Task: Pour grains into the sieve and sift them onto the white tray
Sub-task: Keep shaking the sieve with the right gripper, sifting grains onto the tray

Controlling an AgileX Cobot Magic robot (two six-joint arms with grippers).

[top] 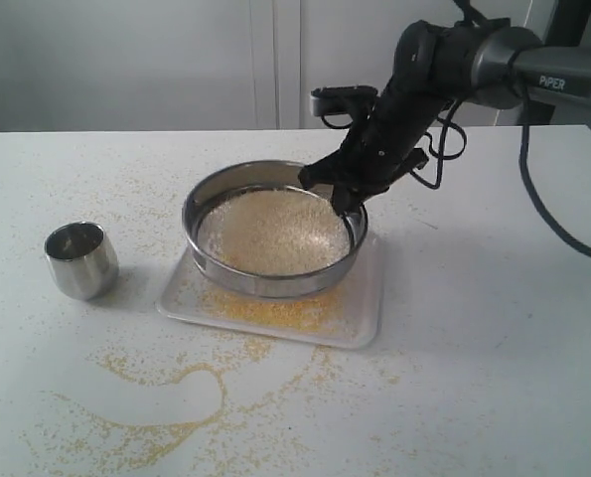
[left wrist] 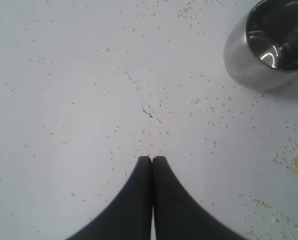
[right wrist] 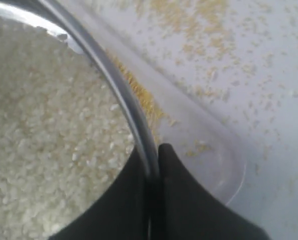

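The right gripper is clamped on the far right rim of the sieve, one black finger inside the wall and one outside, as the right wrist view shows up close. The sieve is held just above the white tray, towards the tray's back edge, so a strip of tray shows in front of it. Inside the sieve lies a wide, flat bed of pale, coarse whitish grains covering most of the mesh. On the tray in front of the sieve there is a band of fine golden-yellow meal, and more of it lies along the tray just outside the sieve wall in the right wrist view.

Over on the left, the small steel cup stands upright on the table, well apart from the tray, and its inside looks empty in the left wrist view. The left gripper hovers above bare tabletop near that cup, fingertips pressed together, holding nothing. It is out of sight in the exterior view.

Yellow meal is scattered over the table, with a curved trail in front of the tray and a thinner dusting behind the cup.
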